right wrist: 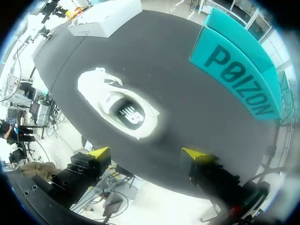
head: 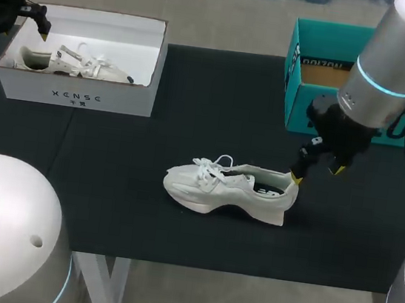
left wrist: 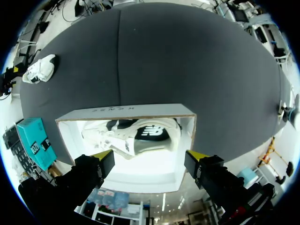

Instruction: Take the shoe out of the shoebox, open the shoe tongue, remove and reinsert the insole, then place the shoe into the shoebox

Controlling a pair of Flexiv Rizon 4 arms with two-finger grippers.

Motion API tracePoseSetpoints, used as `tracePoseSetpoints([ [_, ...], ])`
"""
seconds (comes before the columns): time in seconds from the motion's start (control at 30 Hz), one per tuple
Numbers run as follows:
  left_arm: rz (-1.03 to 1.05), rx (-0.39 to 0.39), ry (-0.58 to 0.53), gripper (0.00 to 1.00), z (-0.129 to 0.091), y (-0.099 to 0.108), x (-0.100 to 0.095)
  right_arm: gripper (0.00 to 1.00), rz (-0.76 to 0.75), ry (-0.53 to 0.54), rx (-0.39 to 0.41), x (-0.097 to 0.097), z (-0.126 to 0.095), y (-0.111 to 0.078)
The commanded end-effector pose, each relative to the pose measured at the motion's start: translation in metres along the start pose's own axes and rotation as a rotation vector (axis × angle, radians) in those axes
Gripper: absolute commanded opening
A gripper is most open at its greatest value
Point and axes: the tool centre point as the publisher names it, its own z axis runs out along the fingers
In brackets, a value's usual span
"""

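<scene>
Right claw (head: 317,174) spread by heel of chunky white shoe (head: 227,188).

The table (head: 129,201) is covered in matt dark cloth; the shoe (head: 227,191) is made of soft white fabric; the white shoebox (head: 76,94), at its ten o'clock, is shown as smooth matt cardboard, brown at cut edges; the right arm (head: 393,64) is finished in glossy silver.

our left tool (left wrist: 150,157) hangs, fingers spread, over the white shoebox (left wrist: 154,108) with a white shoe (left wrist: 126,138) inside. a second shoe (left wrist: 40,69) sits well apart on the dark tabletop (left wrist: 187,61).
</scene>
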Motion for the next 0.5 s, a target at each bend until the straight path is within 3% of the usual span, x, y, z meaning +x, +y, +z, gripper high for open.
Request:
tracePoseSetpoints([
  [0.03,0.001,-0.002,0.002,1.0,0.0,-0.001,0.0,1.0,0.001,-0.002,0.001,0.001,0.002,0.001],
  [0.13,0.001,-0.002,0.002,1.0,0.0,-0.001,0.0,1.0,0.001,-0.002,0.001,0.001,0.002,0.001],
  [0.2,0.001,-0.002,0.002,1.0,0.0,-0.001,0.0,1.0,-0.102,-0.075,-0.065,-0.002,-0.008,0.003],
  [0.3,0.001,-0.002,0.002,1.0,0.0,-0.001,0.0,1.0,-0.282,-0.087,-0.173,-0.008,-0.02,-0.002],
  [0.5,0.001,-0.002,0.002,1.0,0.0,-0.001,0.0,1.0,-0.687,0.073,-0.37,-0.036,-0.034,-0.015],
])
